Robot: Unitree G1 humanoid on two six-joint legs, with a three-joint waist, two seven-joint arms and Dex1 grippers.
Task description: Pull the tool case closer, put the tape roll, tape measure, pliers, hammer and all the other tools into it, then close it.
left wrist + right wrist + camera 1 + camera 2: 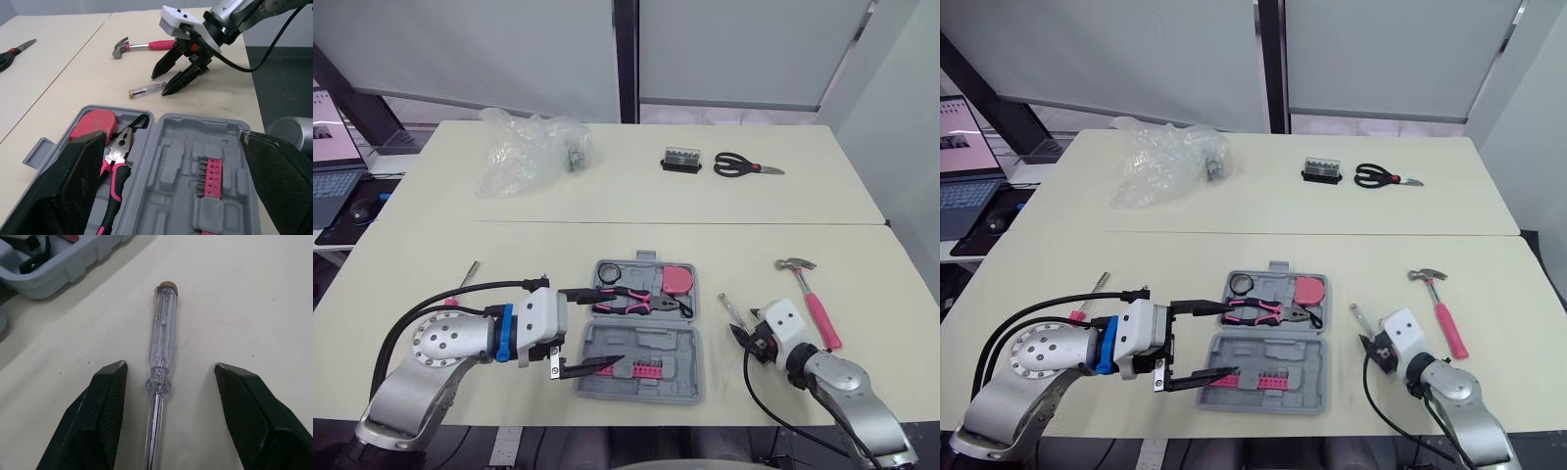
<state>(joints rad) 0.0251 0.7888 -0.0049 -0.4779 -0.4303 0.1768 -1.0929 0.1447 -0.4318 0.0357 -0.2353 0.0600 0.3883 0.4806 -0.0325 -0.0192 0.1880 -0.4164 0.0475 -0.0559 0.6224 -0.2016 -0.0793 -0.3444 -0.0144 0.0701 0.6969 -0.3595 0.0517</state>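
The grey tool case [690,338] lies open near the table's front edge. In it are a black tape roll [610,270], a pink tape measure [677,281], pink-handled pliers [636,301] and a strip of bits [644,368]. My left gripper [612,325] is open, its fingers [73,186] spread over the case's left side with nothing between them. To the right of the case lies a clear-handled screwdriver [160,342]. My right gripper [744,341] is open and straddles its shaft, fingers [100,416] apart from it. A pink-handled hammer [811,294] lies further right.
On the far table half lie scissors [744,166], a black bit holder [681,160] and a crumpled plastic bag [529,147]. A small red-handled screwdriver [460,286] rests just beyond my left wrist. A laptop [333,166] stands off the table's left edge.
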